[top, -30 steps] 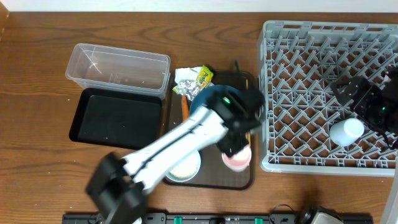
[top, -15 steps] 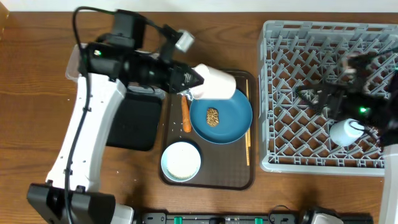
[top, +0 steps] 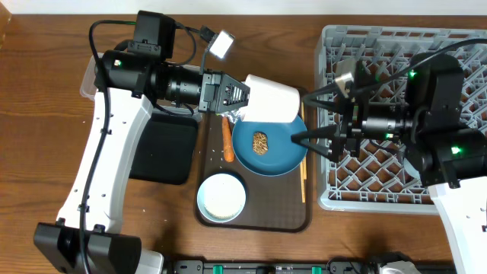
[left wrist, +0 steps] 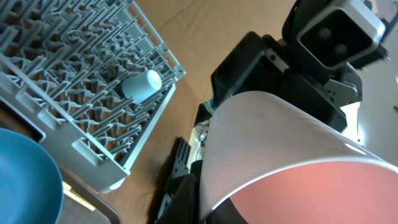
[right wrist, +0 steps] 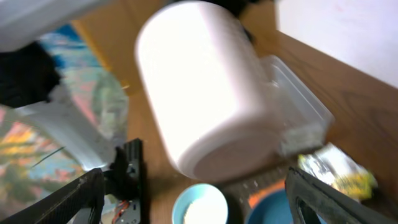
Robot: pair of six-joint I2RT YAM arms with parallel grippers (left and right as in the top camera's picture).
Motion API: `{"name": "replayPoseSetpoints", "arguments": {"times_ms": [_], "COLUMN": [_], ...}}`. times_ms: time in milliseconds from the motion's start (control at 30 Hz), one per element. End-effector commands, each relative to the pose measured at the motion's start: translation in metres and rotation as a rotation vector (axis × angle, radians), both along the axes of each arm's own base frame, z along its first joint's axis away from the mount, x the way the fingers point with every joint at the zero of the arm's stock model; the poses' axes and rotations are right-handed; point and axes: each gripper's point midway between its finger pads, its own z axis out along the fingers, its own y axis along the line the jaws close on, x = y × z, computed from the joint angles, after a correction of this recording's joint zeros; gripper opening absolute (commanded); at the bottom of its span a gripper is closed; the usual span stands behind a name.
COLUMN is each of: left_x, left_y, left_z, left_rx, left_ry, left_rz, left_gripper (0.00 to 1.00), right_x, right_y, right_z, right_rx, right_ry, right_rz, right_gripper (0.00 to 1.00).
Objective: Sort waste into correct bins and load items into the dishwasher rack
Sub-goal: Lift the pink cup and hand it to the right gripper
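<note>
- Food lump point(top: 260, 143) is carried on blue plate point(top: 249, 160).
- Light-blue cup point(left wrist: 142, 85) is laid in rack point(left wrist: 74, 68).
- Pink cup point(top: 272, 100) is pinched by left gripper point(top: 243, 97).
- Right gripper point(top: 299, 119) is spread.

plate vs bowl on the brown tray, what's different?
The plate is dark blue; the bowl is light blue. The plate is clearly wider than the bowl. The plate carries a brown lump; the bowl shows none. Both are round and sit on the brown tray.
</note>
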Motion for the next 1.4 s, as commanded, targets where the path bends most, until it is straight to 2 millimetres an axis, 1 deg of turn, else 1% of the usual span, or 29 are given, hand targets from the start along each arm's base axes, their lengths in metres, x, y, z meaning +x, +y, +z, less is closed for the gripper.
{"name": "replayPoseSetpoints", "arguments": {"times_ms": [0,67,133,267,400,533,667,733,900,933,1033,1133,1233,1267,1333,1367], "left_x": [-0.006,-0.009,-0.01,-0.012,-0.016,-0.017,-0.017,-0.017,-0.017,-0.018,-0.019,-0.02,-0.02,-0.02,-0.02,-0.02], "left_y": [-0.001,-0.001,-0.001,-0.002,-0.006,-0.007,-0.007,-0.007,-0.008,-0.008,-0.01,-0.011,-0.012,-0.012,-0.012,-0.012], "left_z": [0.014,0.02,0.022,0.023,0.024,0.024,0.023,0.023,0.023,0.023,0.023,0.024,0.024,0.024,0.024,0.024], "left_rx": [-0.084,-0.122,-0.13,-0.136,-0.135,-0.135,-0.133,-0.133,-0.133,-0.133,-0.133,-0.133,-0.133,-0.133,-0.133,-0.133], "left_ry": [-0.001,0.005,0.008,0.024,0.035,0.035,0.033,0.033,0.033,0.031,0.03,0.027,0.028,0.027,0.028,0.028], "left_rz": [-0.04,-0.058,-0.063,-0.069,-0.083,-0.087,-0.085,-0.085,-0.087,-0.089,-0.095,-0.101,-0.103,-0.103,-0.103,-0.103], "left_gripper": [0.06,0.06,0.06,0.06,0.06,0.06,0.06,0.06,0.06,0.06,0.06,0.06,0.06,0.06,0.06,0.06], "right_x": [-0.017,-0.017,-0.015,-0.005,0.014,0.02,0.024,0.023,-0.002,-0.003,-0.006,-0.008,-0.007,-0.007,-0.007,-0.006], "right_y": [0.01,0.012,0.013,0.014,0.013,0.014,0.009,0.009,0.018,0.02,0.027,0.034,0.038,0.038,0.039,0.038], "right_z": [0.015,0.016,0.018,0.018,0.008,0.006,0.006,0.009,0.031,0.033,0.034,0.031,0.027,0.026,0.027,0.028], "right_rx": [0.056,0.058,0.062,0.065,0.023,0.023,0.023,0.032,0.129,0.134,0.136,0.137,0.136,0.135,0.138,0.14], "right_ry": [-0.069,-0.087,-0.095,-0.093,-0.067,-0.071,-0.074,-0.085,-0.157,-0.156,-0.155,-0.144,-0.13,-0.128,-0.112,-0.098], "right_rz": [0.117,0.124,0.125,0.107,0.024,0.021,0.004,0.012,0.181,0.19,0.207,0.23,0.242,0.244,0.241,0.237], "right_gripper": [0.86,0.89,0.92,0.92,0.92,0.92,0.92,0.92,0.95,0.95,0.92,0.86,0.75,0.73,0.61,0.6]}}
